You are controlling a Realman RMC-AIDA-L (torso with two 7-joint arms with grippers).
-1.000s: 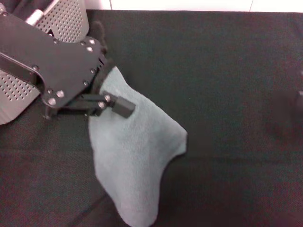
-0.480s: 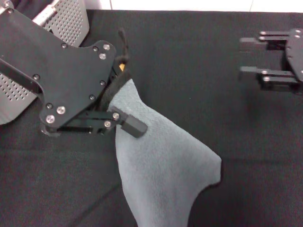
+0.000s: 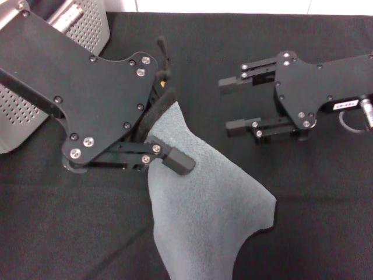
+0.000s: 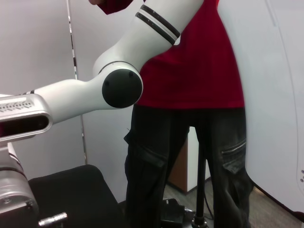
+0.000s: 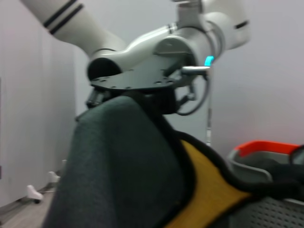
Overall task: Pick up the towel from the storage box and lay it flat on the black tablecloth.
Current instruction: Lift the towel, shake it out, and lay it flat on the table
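The towel [image 3: 204,216] is out of the storage box [image 3: 87,26] at far left and hangs from the left pincer [image 3: 160,149], clamped on its top corner above the black tablecloth [image 3: 245,52]. The right pincer [image 3: 233,105] moves in open toward it. Next, probably: catch a free corner and spread the cloth flat

A white robot arm [image 4: 118,71] with a black joint cap reaches across a standing person [image 4: 190,95] in red.
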